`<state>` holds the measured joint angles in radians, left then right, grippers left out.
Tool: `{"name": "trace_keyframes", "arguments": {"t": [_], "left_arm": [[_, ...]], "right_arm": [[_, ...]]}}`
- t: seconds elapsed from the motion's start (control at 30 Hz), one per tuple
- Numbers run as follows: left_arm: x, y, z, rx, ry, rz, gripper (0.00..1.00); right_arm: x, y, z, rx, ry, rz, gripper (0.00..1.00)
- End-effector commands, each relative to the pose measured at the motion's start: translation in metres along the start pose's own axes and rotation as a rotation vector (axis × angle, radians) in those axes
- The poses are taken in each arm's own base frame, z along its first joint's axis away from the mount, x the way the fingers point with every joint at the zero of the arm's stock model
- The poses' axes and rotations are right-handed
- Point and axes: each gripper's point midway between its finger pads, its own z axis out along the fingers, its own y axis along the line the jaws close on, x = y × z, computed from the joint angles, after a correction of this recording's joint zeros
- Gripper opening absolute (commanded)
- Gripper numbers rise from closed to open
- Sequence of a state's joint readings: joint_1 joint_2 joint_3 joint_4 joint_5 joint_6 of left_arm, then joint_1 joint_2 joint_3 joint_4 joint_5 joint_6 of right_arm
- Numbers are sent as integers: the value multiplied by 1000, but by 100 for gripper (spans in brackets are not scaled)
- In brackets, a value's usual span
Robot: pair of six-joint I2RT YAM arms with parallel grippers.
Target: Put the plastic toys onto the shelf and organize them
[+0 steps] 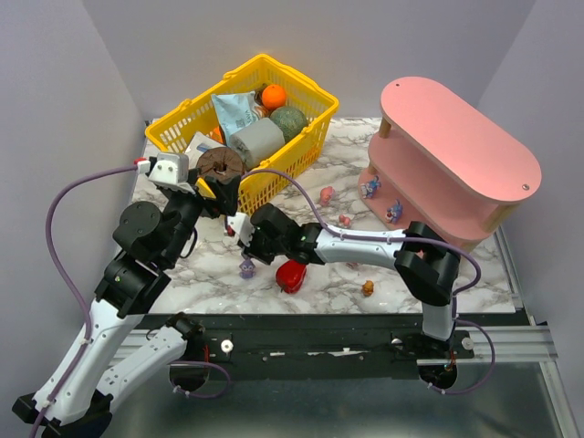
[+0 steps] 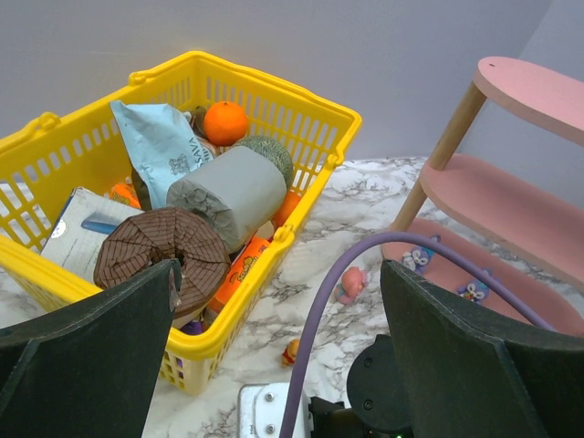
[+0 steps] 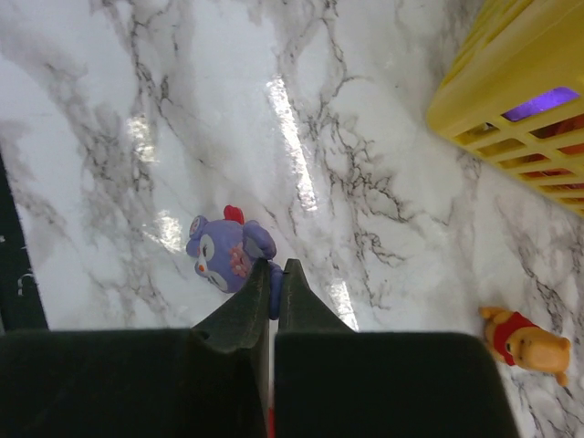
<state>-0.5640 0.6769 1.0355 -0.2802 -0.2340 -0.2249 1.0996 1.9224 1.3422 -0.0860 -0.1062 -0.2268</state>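
My right gripper is shut, its tips pinching the lower part of a purple-blue toy with a red bow, low over the marble; it also shows in the top view. An orange-brown toy lies near the basket. A pink toy, a smaller pink one and a brown one lie on the table. Two blue toys stand on the pink shelf's lower boards. My left gripper is open and empty, held above the basket's near corner.
A yellow mesh basket with groceries stands at the back left. A glossy red pepper lies just right of the purple toy under the right arm. A purple cable crosses the left wrist view.
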Motion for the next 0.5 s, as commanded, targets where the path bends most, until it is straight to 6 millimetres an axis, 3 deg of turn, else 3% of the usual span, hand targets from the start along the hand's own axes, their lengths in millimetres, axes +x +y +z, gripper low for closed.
{"name": "trace_keyframes", "arguments": {"t": [0.0,0.1,0.2,0.37,0.47], "left_arm": [[4,4,-2,-15,2,7,99],[5,5,-1,-18,6,10,99],[6,5,0,-20,7,7,99],[6,2,2,-9,6,0,99],[9,0,4,4,13,-7,99]], "right_arm": [[-9,-9,-3,57,-9,-1,1],[-8,-16,-11,98,8,1,1],[-8,-42,-32,255,39,8,1],[-9,-80,-92,427,47,37,1],[4,-102,-126,494,70,66,1]]}}
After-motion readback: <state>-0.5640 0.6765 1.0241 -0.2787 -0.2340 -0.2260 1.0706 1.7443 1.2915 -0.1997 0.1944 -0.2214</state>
